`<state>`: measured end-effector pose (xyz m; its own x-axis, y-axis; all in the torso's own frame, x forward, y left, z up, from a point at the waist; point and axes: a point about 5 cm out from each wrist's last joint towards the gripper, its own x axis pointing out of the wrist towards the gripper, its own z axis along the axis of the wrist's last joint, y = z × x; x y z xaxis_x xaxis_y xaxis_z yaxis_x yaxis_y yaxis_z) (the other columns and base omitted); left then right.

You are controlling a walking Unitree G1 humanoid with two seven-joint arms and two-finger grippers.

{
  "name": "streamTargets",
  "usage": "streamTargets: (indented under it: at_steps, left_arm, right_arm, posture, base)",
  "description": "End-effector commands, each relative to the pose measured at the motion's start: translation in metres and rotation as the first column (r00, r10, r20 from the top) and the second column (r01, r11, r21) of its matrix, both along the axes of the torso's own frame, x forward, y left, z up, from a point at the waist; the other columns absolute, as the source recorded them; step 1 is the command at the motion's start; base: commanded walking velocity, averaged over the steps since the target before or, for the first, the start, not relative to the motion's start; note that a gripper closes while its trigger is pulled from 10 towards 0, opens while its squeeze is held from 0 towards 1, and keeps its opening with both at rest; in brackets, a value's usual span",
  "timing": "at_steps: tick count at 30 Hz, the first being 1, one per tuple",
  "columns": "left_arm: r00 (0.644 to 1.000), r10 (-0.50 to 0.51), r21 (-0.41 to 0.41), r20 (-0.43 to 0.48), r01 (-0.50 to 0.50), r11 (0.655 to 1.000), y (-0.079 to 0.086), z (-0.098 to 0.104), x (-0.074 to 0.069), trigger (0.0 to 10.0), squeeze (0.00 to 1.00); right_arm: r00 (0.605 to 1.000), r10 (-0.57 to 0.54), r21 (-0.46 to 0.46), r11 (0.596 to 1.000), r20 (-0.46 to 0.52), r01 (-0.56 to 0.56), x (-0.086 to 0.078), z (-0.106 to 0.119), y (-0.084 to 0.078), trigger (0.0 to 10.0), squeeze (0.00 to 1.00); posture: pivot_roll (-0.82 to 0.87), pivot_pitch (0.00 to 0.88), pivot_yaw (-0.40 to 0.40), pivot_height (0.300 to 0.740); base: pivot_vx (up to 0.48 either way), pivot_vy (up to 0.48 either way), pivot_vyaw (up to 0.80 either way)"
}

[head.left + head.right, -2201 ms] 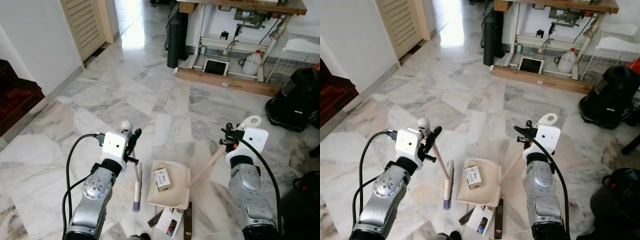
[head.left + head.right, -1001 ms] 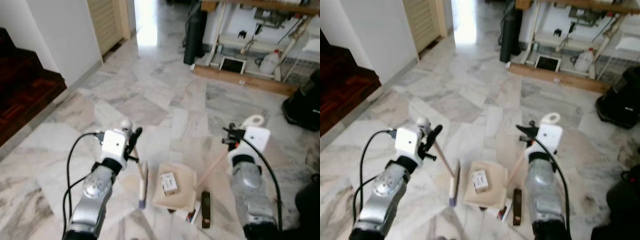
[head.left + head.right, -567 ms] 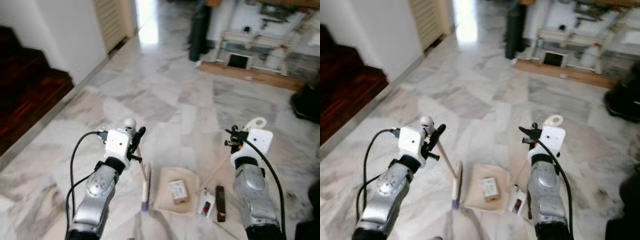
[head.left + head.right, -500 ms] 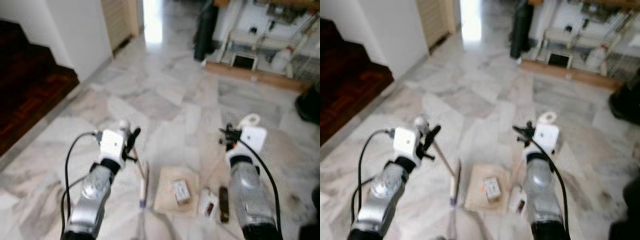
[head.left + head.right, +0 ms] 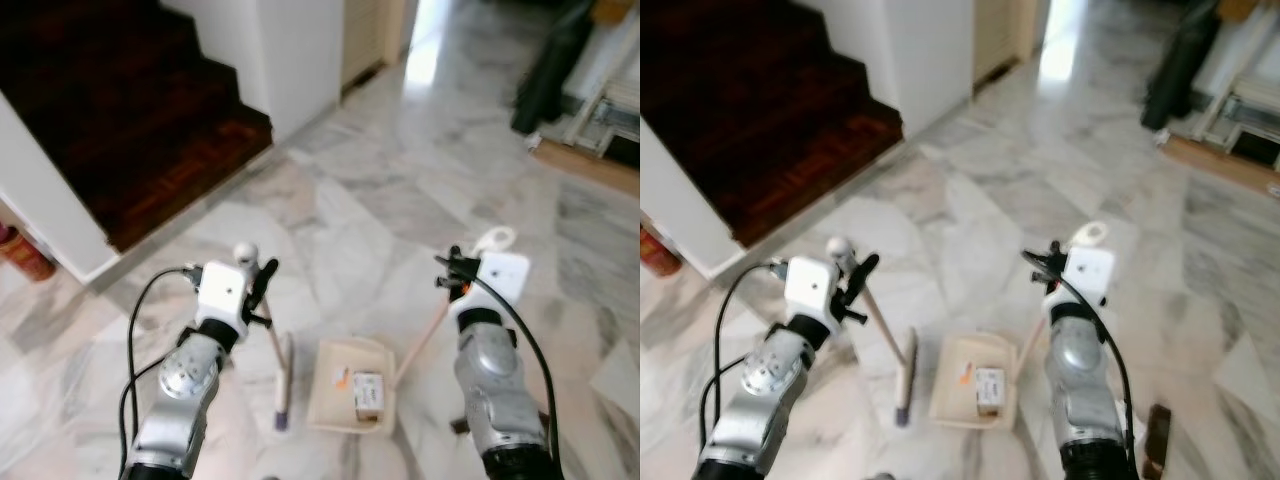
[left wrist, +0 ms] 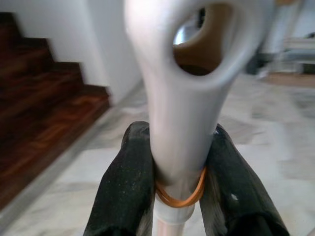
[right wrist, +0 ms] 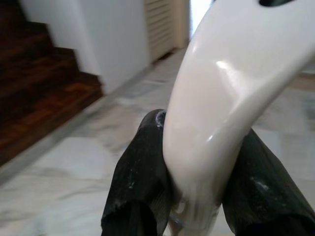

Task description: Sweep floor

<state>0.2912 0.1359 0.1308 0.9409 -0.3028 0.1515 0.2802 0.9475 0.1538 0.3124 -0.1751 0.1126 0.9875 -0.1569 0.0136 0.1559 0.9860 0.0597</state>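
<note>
The left gripper has its jaws closed on the upper end of a broom, just below the white looped end of the handle; in the left wrist view the two black fingers press on either side of that pale handle, where an orange band circles it. The broom's stick slants down from the gripper to the brush head, which rests on the marble floor just left of a dustpan. The right gripper has its jaws clamped on the dustpan's long handle, again near its looped white top, and the right wrist view shows the black fingers hugging the glossy white grip. The cream dustpan lies flat on the floor between the two arms, with a small box lying in its tray and a smaller orange-marked scrap beside the box. To the robot's left a dark wooden staircase rises behind a white wall edge, and a red object stands at the foot of that wall. A dark flat item lies on the floor to the right of the right arm
</note>
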Motion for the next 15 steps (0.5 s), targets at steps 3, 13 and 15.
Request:
streamTargets:
  at_steps: [3, 13, 15]
  left_arm:
    - [0.999, -0.011, 0.006, 0.047, 0.011, 1.0, -0.0033, 0.0101, -0.0004, 10.0, 0.0]
    - [0.999, -0.009, 0.007, 0.045, 0.009, 1.0, -0.0025, 0.0103, 0.0001, 10.0, 0.0]
    - [0.999, -0.008, 0.008, 0.045, 0.008, 1.0, -0.0026, 0.0102, 0.0001, 10.0, 0.0]
  right_arm:
    - [0.999, 0.005, 0.029, 1.0, 0.042, -0.006, 0.0008, 0.0074, 0.0015, 10.0, 0.0]
    - [0.999, 0.006, 0.029, 1.0, 0.039, -0.007, 0.0011, 0.0068, 0.0021, 10.0, 0.0]
    - [0.999, 0.008, 0.029, 1.0, 0.04, -0.009, 0.0008, 0.0069, 0.0021, 10.0, 0.0]
  posture:
    - [0.07, 0.112, 0.037, 0.74]
    - [0.07, 0.117, 0.039, 0.74]
    - [0.07, 0.118, 0.039, 0.74]
  base:
    - [0.0, 0.309, 0.8]
    - [0.0, 0.306, 0.74]
    - [0.0, 0.302, 0.72]
